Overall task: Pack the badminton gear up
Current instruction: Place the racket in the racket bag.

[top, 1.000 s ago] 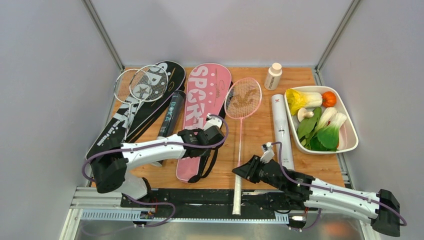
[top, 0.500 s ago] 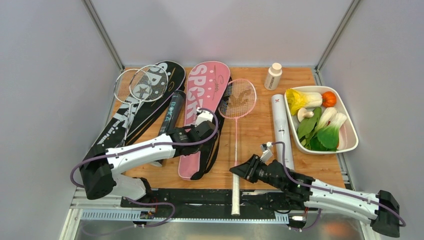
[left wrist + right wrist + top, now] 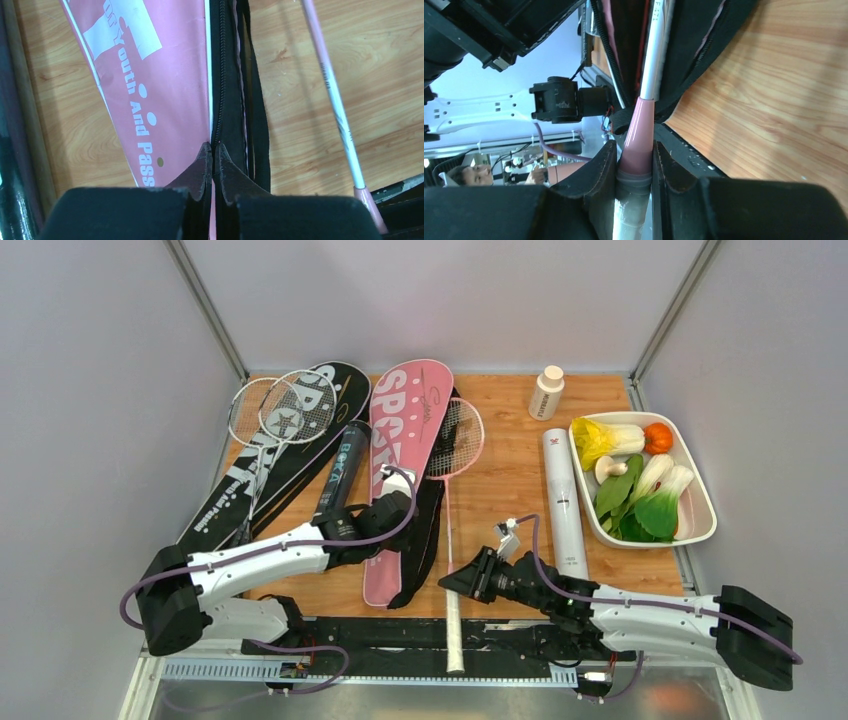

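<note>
The pink "SPORT" bag [image 3: 400, 440] lies in the middle of the table, its black zipper edge [image 3: 225, 75] raised. My left gripper [image 3: 398, 510] [image 3: 213, 150] is shut on that edge of the pink bag [image 3: 160, 75]. The pink racket [image 3: 447, 530] has its head [image 3: 458, 435] partly tucked under the bag's open flap. My right gripper [image 3: 452, 585] [image 3: 636, 150] is shut on the racket's pink cone above the white grip [image 3: 453, 635]. The racket's shaft [image 3: 656, 45] is right of the bag's opening. Two white rackets [image 3: 280, 410] rest on the black bag [image 3: 300, 455].
A black tube [image 3: 340, 470] lies between the two bags, a white tube [image 3: 562, 500] right of the pink racket. At the back stands a small white bottle [image 3: 546, 392]. A white tray [image 3: 700, 530] of toy vegetables sits at the right edge.
My right gripper has carried the pink racket to the left, and its head has slid under the pink bag's flap. My left arm has lifted the bag's edge a little.
</note>
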`<state>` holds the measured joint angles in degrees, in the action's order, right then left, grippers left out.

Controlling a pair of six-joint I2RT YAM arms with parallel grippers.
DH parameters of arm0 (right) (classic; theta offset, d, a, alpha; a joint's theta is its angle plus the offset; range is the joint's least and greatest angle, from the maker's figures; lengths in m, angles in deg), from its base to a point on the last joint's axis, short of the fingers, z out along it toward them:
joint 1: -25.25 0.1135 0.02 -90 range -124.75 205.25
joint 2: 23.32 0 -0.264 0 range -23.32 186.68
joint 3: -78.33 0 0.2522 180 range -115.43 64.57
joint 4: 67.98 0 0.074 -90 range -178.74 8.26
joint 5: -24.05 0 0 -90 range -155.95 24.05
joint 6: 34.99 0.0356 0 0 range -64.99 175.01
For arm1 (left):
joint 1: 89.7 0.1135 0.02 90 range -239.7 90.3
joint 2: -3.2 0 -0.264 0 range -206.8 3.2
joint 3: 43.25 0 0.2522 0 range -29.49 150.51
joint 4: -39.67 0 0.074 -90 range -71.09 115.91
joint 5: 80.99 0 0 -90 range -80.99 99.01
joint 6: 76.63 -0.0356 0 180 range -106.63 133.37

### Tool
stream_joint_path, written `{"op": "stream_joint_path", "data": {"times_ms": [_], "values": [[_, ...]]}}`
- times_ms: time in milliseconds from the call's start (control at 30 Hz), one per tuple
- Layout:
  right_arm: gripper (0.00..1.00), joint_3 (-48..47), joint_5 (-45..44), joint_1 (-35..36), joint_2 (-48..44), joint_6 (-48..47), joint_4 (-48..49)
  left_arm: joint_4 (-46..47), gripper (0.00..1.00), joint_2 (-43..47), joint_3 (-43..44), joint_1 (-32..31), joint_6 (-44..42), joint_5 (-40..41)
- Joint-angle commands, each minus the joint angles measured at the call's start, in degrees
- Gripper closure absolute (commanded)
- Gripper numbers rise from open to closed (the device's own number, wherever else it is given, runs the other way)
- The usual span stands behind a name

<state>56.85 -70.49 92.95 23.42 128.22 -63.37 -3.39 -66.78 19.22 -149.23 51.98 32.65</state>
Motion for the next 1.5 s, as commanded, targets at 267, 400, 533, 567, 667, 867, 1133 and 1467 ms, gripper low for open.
{"op": "stream_joint_path", "data": {"times_ms": [267, 400, 533, 567, 667, 867, 1133, 1467], "values": [[1.00, -5.20, 0.85, -0.55, -1.23, -3.16, 8.62, 6.51, 1.00, 4.76, -2.83, 0.03, -4.39, -3.59], [1.00, -8.42, -5.57, -4.62, 1.82, -7.20, 7.00, 8.73, 1.00, 5.93, -4.83, 0.02, -5.77, -6.32], [1.00, -16.62, -4.94, -7.71, 10.14, -11.35, 7.17, 11.36, 1.00, 7.74, -7.73, 0.01, -5.15, -9.10], [1.00, -18.55, -3.78, -8.35, 12.55, -11.91, 7.51, 11.85, 1.00, 8.54, -8.80, 0.02, -5.01, -9.99], [1.00, -22.42, -0.76, -9.64, 20.41, -13.19, 10.13, 14.35, 1.00, 9.86, -10.71, 0.01, -4.77, -11.34], [1.00, -24.93, 2.82, -11.74, 29.98, -12.49, 14.56, 15.95, 1.00, 10.44, -12.69, 0.01, -5.22, -13.06], [1.00, -26.99, 1.91, -14.46, 36.28, -12.91, 14.90, 17.36, 1.00, 10.45, -13.87, 0.00, -4.91, -14.71], [0.98, -32.75, -0.62, -15.48, 44.93, -14.01, 14.83, 20.72, 1.00, 15.59, -18.40, 0.02, 0.09, -18.04]]}}
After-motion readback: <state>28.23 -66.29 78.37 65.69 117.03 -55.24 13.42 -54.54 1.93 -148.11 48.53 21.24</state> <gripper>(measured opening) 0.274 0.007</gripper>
